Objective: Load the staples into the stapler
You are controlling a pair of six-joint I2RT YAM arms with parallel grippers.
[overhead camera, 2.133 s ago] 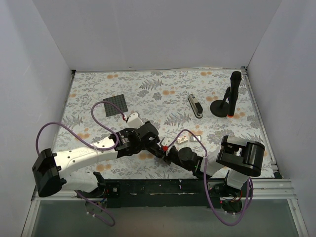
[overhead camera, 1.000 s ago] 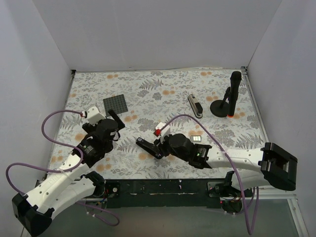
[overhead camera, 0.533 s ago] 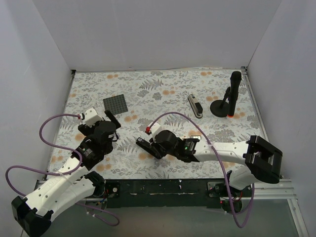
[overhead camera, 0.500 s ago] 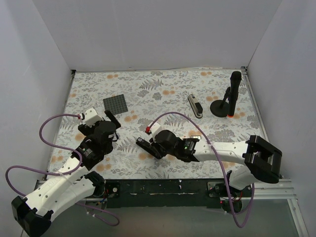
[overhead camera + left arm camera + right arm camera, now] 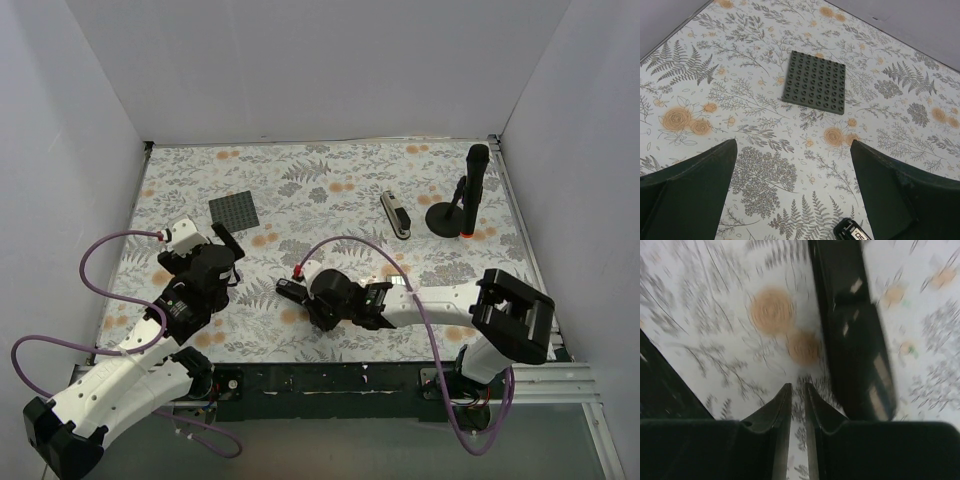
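Right pincer (image 5: 797,405), nearly shut and gripping nothing, sits just beside the stapler (image 5: 855,340), whose long axis runs alongside its fingers; left pincer (image 5: 790,200) wide open, farther off.

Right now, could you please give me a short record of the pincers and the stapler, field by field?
left pincer: open, empty
right pincer: nearly shut, nothing between its fingers
stapler: lying flat, just beside the right pincer, not gripped
studded plate: dark green, flat, ahead of the left pincer
black stand: upright, far right side
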